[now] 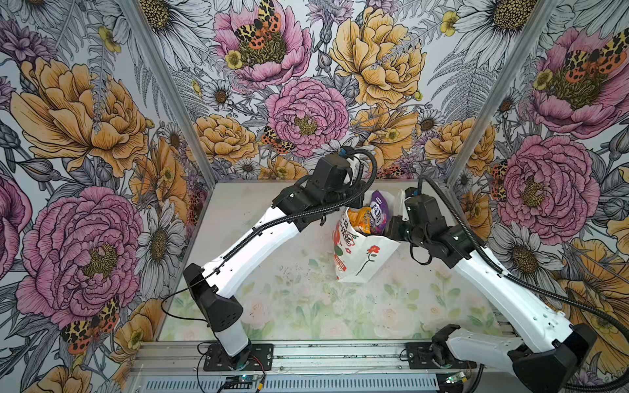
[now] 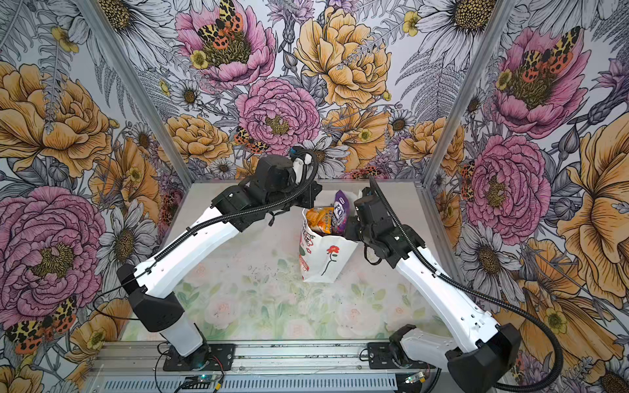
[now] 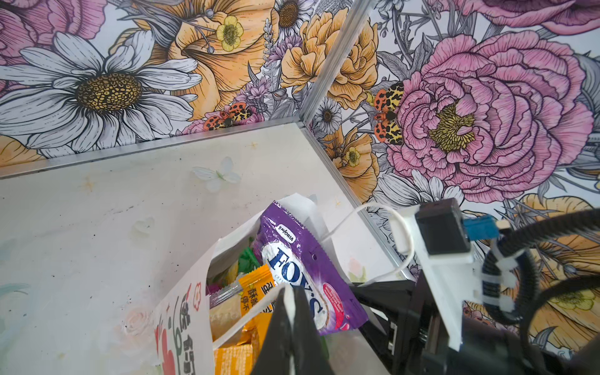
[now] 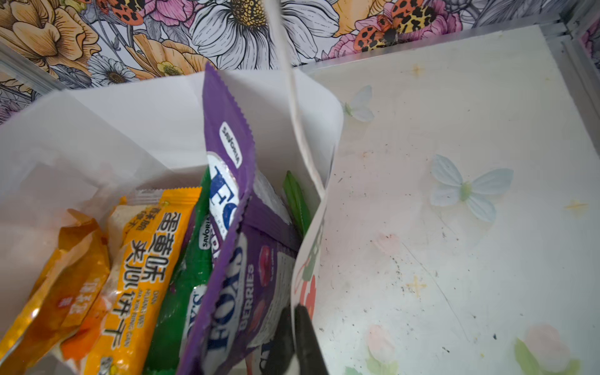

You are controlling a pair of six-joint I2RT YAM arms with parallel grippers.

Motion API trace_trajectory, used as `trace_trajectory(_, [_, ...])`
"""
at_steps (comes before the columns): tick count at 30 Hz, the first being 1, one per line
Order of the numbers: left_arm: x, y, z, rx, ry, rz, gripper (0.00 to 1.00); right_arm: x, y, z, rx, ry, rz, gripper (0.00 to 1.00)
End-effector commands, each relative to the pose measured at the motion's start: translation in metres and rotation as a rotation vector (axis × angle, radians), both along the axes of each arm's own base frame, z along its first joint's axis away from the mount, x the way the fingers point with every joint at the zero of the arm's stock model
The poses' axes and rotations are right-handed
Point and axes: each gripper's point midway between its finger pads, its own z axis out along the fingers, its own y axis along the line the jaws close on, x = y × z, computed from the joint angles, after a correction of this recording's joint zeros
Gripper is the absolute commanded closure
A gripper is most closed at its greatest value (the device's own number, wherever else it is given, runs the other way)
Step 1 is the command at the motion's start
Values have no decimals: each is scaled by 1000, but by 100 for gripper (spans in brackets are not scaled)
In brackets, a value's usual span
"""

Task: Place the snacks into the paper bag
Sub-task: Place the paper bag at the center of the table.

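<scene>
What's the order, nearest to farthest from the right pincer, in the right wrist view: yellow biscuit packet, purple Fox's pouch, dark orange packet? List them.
1. purple Fox's pouch, right beside the right pincer, which clamps the paper bag wall.
2. yellow biscuit packet, mid-bag.
3. dark orange packet, by the opposite wall.

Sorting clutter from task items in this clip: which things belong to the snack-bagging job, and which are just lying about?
Job:
- bag
- purple pouch, orange packets and green packet, all in the bag
- left gripper, fingers shut on the bag's handle, and right gripper, fingers shut on its rim

Not the job:
- table, no loose item visible on it
- floral walls
- base rail
</scene>
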Motion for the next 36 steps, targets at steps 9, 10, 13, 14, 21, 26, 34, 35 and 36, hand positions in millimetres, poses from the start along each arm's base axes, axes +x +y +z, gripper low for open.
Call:
trace_trajectory(9, [22, 42, 17, -189, -60, 80, 100, 51, 73, 21, 77, -128, 36, 100])
trace_trajectory(10, [20, 45, 10, -190, -46, 88, 100, 53, 76, 15, 66, -117, 40, 100])
trace_trajectory(13, [15, 60, 4, -187, -49, 133, 100, 58, 77, 5, 40, -104, 38, 100])
trace_trajectory(14, [13, 64, 4, -191, -55, 147, 100, 59, 78, 5, 36, -104, 39, 100])
trace_trajectory(21, [14, 82, 16, -222, -85, 176, 100, 60, 75, 20, 36, -141, 38, 100])
trace_trajectory(26, [12, 72, 9, -213, -66, 142, 100, 57, 66, 23, 28, -152, 22, 100])
trace_trajectory(34, [19, 79, -8, -176, -29, 184, 94, 51, 65, 14, 35, -132, 32, 100])
trace_trajectory(35, [19, 80, -8, -175, -29, 187, 90, 50, 67, 13, 35, -128, 43, 100])
trace_trajectory(36, [18, 80, -8, -174, -31, 185, 86, 50, 70, 12, 35, -122, 64, 100])
